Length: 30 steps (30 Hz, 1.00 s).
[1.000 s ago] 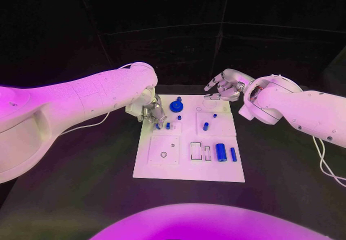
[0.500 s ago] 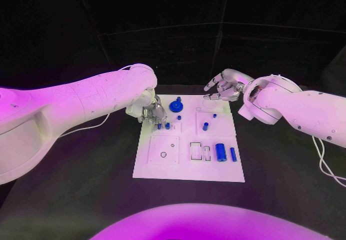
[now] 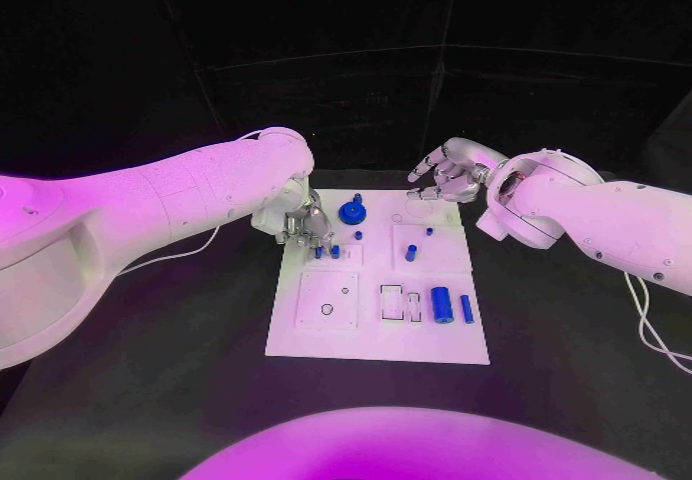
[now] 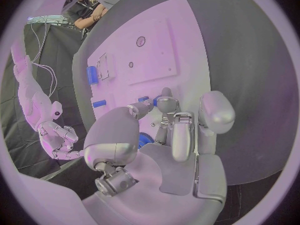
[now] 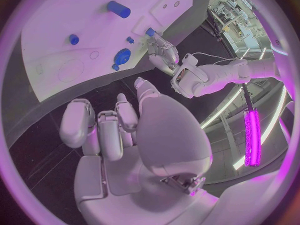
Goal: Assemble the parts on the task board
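Little has moved: left robot hand [image 3: 304, 226] still hangs over the white task board [image 3: 378, 345] on the black tabletop [image 3: 173, 380], fingertips at a small blue peg [image 3: 319, 252]; whether it pinches, I cannot tell. Right robot hand [image 3: 447, 175] hovers spread, empty. Pegs look light, rigid, slippery; pinch the sides.

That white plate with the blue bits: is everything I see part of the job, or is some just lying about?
Part of the job:
task board
blue parts, such as the large cylinder
left hand
right hand

Just there:
black table
white cable
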Available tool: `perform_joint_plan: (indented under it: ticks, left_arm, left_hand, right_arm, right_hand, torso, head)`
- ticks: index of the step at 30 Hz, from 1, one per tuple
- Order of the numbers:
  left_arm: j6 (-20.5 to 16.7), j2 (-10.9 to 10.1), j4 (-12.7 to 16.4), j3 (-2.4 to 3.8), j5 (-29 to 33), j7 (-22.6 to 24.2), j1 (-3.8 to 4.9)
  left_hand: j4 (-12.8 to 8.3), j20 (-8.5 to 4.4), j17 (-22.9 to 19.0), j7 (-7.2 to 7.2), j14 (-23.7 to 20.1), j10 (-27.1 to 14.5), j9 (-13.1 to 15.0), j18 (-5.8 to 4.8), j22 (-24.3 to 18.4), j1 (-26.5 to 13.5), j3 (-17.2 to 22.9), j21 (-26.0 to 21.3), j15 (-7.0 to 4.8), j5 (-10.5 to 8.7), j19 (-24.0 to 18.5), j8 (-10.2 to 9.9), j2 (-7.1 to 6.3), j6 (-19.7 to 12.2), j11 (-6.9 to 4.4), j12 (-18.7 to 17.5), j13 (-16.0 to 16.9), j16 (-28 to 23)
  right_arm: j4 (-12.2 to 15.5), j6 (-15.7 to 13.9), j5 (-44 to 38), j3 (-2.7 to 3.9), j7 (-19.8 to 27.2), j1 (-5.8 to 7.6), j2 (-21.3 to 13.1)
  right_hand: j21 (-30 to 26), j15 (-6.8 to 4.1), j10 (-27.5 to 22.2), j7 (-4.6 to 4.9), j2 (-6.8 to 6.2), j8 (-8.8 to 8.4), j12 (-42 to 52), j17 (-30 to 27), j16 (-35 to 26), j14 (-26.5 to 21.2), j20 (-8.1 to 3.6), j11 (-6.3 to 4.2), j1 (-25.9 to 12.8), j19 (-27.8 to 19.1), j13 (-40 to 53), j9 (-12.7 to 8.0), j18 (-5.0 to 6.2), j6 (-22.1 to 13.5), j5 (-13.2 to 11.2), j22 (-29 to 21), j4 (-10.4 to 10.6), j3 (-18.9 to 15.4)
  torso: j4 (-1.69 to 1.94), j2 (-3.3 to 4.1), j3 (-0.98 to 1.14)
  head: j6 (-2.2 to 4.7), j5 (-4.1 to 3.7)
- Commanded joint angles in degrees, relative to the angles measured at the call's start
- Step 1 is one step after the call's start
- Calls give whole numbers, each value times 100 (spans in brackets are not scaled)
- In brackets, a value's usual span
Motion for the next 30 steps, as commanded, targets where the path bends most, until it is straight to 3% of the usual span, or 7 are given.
perform_joint_plan:
  ticks: [1,10,20,30]
  left_arm:
    - [-31,-17,-4,1,30,71,4]
    - [-63,-99,25,3,32,118,5]
    - [-70,-125,19,5,39,167,6]
    - [-92,-95,2,6,43,163,6]
  left_hand:
    - [-64,-38,1166,2,512,-29,-2,52,-9,81,-7,-24,-42,1,-6,-32,99,2,-12,22,1,5]
    - [-424,-47,1141,10,506,-78,29,57,-47,511,176,-81,-46,3,-10,-41,277,-83,-14,-18,-49,-6]
    - [-416,-45,1135,20,505,-84,43,55,-48,545,188,-87,-40,0,-10,-27,330,-77,-6,-23,-55,-9]
    - [-371,-41,1142,27,506,-78,68,50,-35,523,114,-78,-32,-1,-5,2,298,-64,2,-18,-46,-7]
  right_arm:
    - [1,32,-13,3,44,10,5]
    - [-8,41,-13,3,44,9,7]
    - [-14,50,-13,3,43,6,13]
    - [-12,50,-13,3,40,4,12]
  right_hand:
    - [-36,-48,-9,1,28,32,-7,580,-38,399,5,-38,-17,-30,-6,-8,23,37,23,-5,0,-33]
    - [-36,-48,-9,1,28,32,-7,580,-38,399,5,-38,-17,-30,-6,-8,23,37,23,-5,0,-33]
    - [-36,-48,-9,1,28,32,-7,580,-38,399,5,-38,-17,-30,-6,-8,23,37,23,-5,0,-33]
    - [-37,-48,-9,1,28,32,-8,580,-38,399,5,-38,-17,-31,-6,-8,24,37,23,-7,0,-34]
  torso:
    - [4,1,-2]
    - [3,1,-5]
    - [4,1,0]
    - [-2,0,5]
  head:
    - [1,-4]
    - [1,-4]
    - [1,5]
    - [1,10]
